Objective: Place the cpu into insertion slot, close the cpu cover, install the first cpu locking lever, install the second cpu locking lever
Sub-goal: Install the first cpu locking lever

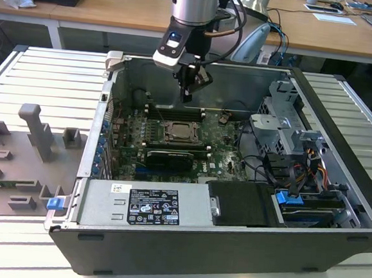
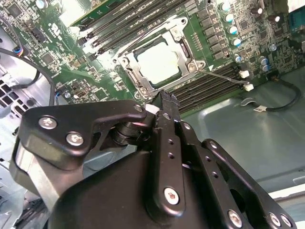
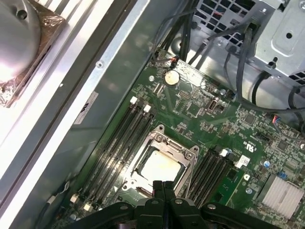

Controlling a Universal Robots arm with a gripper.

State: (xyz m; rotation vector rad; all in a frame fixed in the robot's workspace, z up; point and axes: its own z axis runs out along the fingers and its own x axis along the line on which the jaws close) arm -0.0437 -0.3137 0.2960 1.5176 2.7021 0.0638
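Nearest me in the exterior view, a grey sheet-metal power supply box (image 1: 142, 206) lines the front edge of the open black computer case (image 1: 342, 119) on the slatted metal bench (image 1: 43, 70). Further in, at the middle of the green circuit board (image 1: 124, 140), the pale silver-beige square cpu (image 1: 181, 133) lies flat, face up, in the dark silver-rimmed insertion slot (image 3: 157, 136). Being square, it has no long axis; its edges run parallel to the long black memory slots (image 2: 209, 88). The thin silvery windowed cpu cover (image 2: 133, 71) lies down, framing it. In the second wrist view a bright wire lever (image 2: 224, 77) slants off over the memory slots; the first wrist view adds a round silver coin cell (image 3: 170, 78). Beyond the socket, my black metal gripper (image 1: 188, 97) hangs above the board, fingers pressed together, holding nothing.
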